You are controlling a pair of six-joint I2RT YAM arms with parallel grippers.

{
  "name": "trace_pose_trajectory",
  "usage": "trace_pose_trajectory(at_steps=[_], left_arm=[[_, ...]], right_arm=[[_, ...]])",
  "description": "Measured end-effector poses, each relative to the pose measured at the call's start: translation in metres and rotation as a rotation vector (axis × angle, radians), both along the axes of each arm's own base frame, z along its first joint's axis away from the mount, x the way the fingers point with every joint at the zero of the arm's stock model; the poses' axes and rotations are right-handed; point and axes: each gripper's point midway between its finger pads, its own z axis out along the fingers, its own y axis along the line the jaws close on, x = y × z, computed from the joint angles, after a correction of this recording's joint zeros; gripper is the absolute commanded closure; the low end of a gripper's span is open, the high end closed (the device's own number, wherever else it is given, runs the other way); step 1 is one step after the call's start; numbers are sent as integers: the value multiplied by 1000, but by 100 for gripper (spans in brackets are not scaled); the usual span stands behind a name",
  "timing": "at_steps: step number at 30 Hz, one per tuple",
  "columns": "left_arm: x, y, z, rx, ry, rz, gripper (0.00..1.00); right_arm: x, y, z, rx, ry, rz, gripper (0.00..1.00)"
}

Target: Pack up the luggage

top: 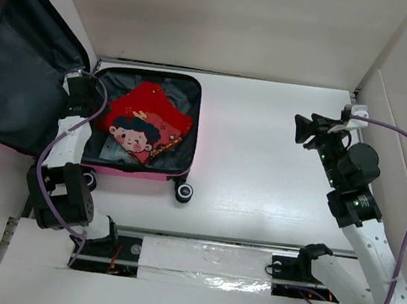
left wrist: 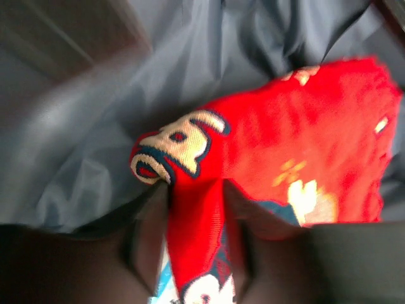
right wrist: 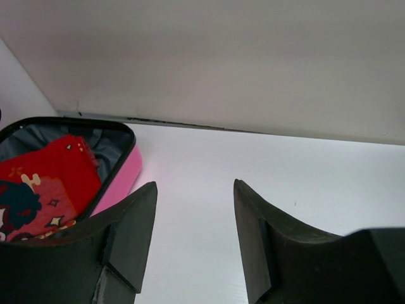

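Left end effector (left wrist: pixel 196 187) reaches into the luggage (top: pixel 133 173), straddling red cloth (top: pixel 149 107), grip unclear; right end effector (right wrist: pixel 194 187) hovers, fingers apart.

- The luggage (top: pixel 20 60): its open lid runs off the left edge of the top view.
- The left gripper (left wrist: pixel 195 196): its dark fingers (left wrist: pixel 149 244) are blurred on either side of a fold of red cloth (left wrist: pixel 304 126). Whether they pinch it cannot be told.
- The right arm (top: pixel 372 242): its elbow is cut off at the bottom right corner.
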Motion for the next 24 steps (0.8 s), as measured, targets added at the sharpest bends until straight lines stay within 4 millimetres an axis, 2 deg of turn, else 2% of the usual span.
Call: trace_pose_trajectory(at_steps=[1, 2, 3, 4, 6, 8, 10, 12, 13, 15, 17, 19, 20, 22, 24], left_arm=[[2, 2, 4, -1, -11, 6, 50], [4, 4, 9, 1, -24, 11, 49], [6, 4, 14, 1, -40, 15, 49], [7, 4, 18, 1, -56, 17, 50], [4, 3, 30, 2, -94, 20, 53], [-5, 1, 52, 7, -154, 33, 72], [-20, 1, 85, 34, -246, 59, 85], [-42, 5, 122, 80, -360, 109, 93], [-57, 8, 140, 108, -419, 144, 100], [-90, 14, 167, 154, -512, 226, 100], [-122, 26, 184, 193, -571, 337, 100], [-151, 39, 191, 228, -597, 464, 100], [-163, 47, 188, 246, -591, 531, 100], [-182, 62, 166, 290, -522, 644, 98], [-195, 71, 133, 328, -404, 711, 84]], right_arm=[[2, 2, -3, -5, 8, 5, 52], [4, 4, -6, -12, 16, 13, 63], [6, 6, -9, -21, 23, 21, 85], [6, 7, -9, -20, 26, 27, 95], [9, 12, -16, -35, 43, 51, 98], [9, 18, -19, -45, 50, 75, 98], [9, 21, -20, -49, 54, 92, 97], [9, 25, -22, -55, 57, 108, 96], [9, 26, -23, -58, 58, 115, 95], [10, 29, -25, -63, 64, 128, 93], [10, 33, -28, -69, 70, 143, 92], [9, 37, -29, -76, 73, 164, 91], [8, 39, -30, -81, 73, 174, 90], [7, 43, -30, -87, 72, 194, 88], [6, 48, -32, -99, 75, 215, 80]])
